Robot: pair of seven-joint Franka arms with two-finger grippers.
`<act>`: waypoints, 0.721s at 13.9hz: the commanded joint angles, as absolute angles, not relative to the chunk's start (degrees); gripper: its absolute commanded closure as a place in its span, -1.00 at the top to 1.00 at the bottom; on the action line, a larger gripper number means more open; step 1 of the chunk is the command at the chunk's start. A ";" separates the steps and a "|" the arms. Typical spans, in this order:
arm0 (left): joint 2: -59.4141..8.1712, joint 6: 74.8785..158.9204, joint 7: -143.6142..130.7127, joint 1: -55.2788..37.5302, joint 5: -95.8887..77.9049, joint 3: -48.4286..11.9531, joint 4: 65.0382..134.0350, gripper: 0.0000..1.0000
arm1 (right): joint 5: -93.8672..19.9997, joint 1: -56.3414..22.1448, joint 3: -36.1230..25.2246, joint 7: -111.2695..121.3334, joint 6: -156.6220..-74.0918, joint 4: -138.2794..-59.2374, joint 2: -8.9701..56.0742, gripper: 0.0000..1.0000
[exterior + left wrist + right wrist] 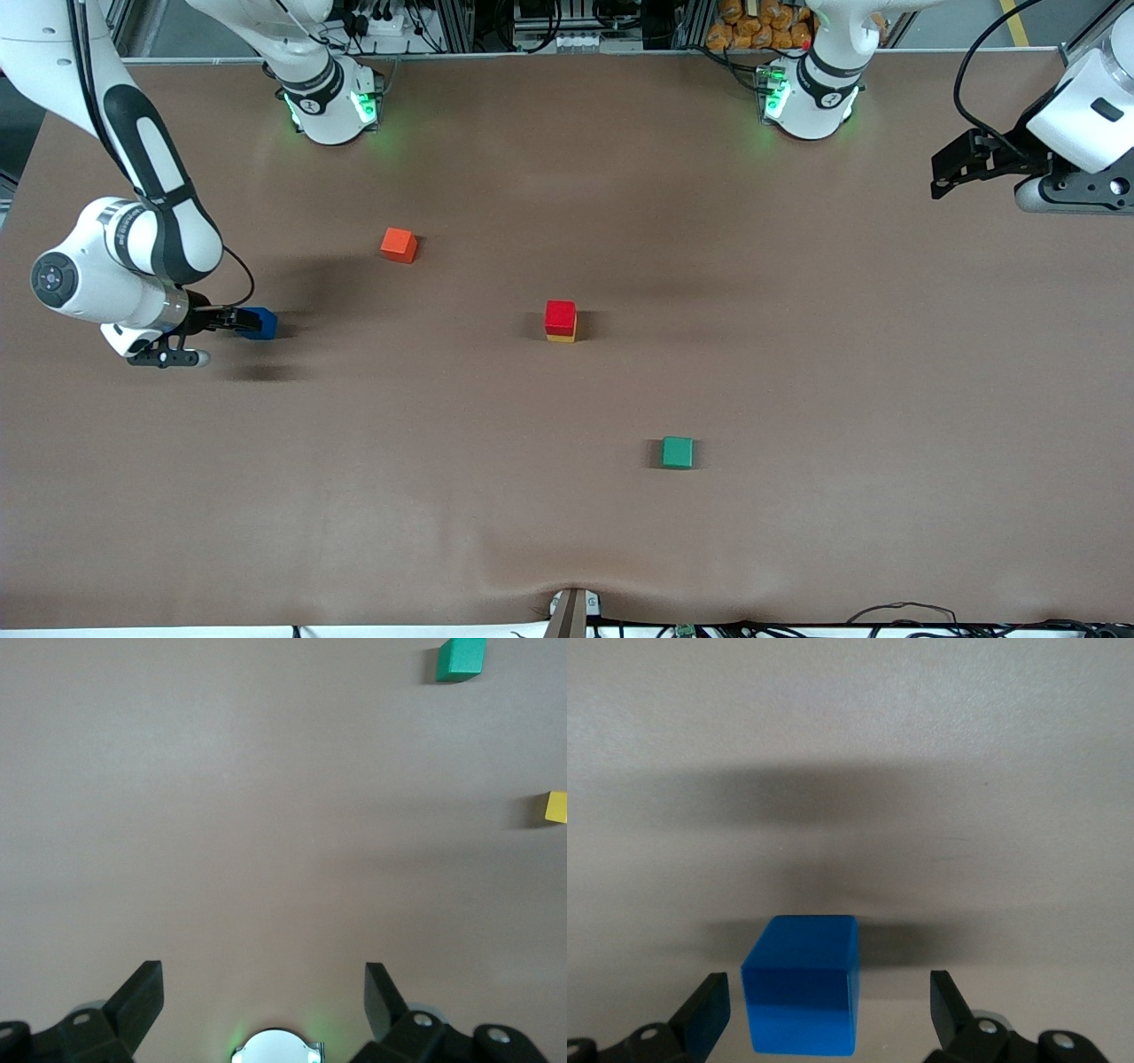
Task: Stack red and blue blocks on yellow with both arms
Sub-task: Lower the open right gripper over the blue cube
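My left gripper (941, 184) waits spread over bare table (797, 354). My right gripper (830, 1014) is released astride the blue block (802, 997), a light, rigid cube; I'd pinch its flat sides. Red block (560, 316) tops yellow block (561, 338).

The brown matte table (797, 354) carries a small yellow cube (561, 337), blue cube (260, 323), orange-red cube (399, 245) and green cube (678, 452).

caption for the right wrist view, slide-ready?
Right gripper, fingers open, straddles the blue cube on the brown table, not yet closed on it.
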State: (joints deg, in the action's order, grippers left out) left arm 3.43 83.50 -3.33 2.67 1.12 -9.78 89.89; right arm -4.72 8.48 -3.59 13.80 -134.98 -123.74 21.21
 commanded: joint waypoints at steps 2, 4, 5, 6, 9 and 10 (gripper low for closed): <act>4.92 82.97 -3.25 3.25 0.70 -10.02 90.79 1.00 | -5.45 8.35 -3.69 14.06 -135.26 -124.45 20.74 1.00; 4.75 83.06 -3.08 3.43 0.70 -10.02 90.70 1.00 | -5.62 8.26 -3.69 14.06 -135.35 -124.63 20.74 1.00; 4.83 83.06 -3.08 3.43 0.96 -10.02 90.70 1.00 | -5.54 8.17 -3.69 14.06 -135.87 -124.98 20.74 1.00; 4.83 83.06 -3.16 3.34 1.31 -10.28 90.70 1.00 | -5.54 8.17 -3.69 14.06 -136.84 -125.68 20.66 1.00; 5.01 82.97 -2.73 3.51 0.97 -10.02 90.26 1.00 | -5.89 8.26 -3.69 13.97 -138.08 -126.47 20.74 1.00; 5.01 82.88 -2.64 3.60 0.71 -9.93 90.26 1.00 | -5.89 8.17 -3.69 13.97 -138.16 -126.74 20.83 1.00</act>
